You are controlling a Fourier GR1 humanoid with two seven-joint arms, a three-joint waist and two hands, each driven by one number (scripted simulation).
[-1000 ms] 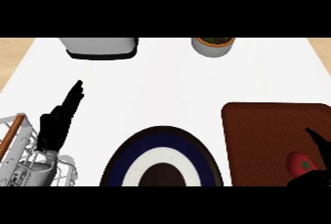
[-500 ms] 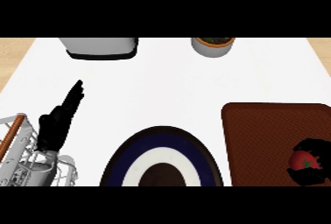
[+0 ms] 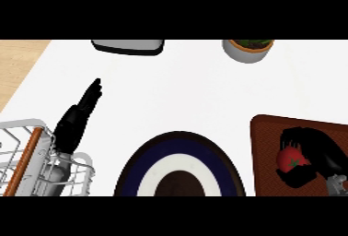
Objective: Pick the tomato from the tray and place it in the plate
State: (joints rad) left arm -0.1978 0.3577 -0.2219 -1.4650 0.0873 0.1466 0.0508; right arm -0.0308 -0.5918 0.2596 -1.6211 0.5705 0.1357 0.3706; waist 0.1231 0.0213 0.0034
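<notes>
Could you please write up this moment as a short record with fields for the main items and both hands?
tomato: held over the brown tray, right of the plate
right hand: curled round the tomato
left hand: open, fingers straight, resting at the left above the wire rack
plate: dark rim, white ring, nothing on it
far edge: potted plant, grey appliance

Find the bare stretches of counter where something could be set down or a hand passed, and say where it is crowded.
The widest bare patch lies mid-counter, between the left hand, the grey appliance, the pot and the plate. It is crowded over the tray, where the right hand curls round the tomato, and lower left by the wire rack.
</notes>
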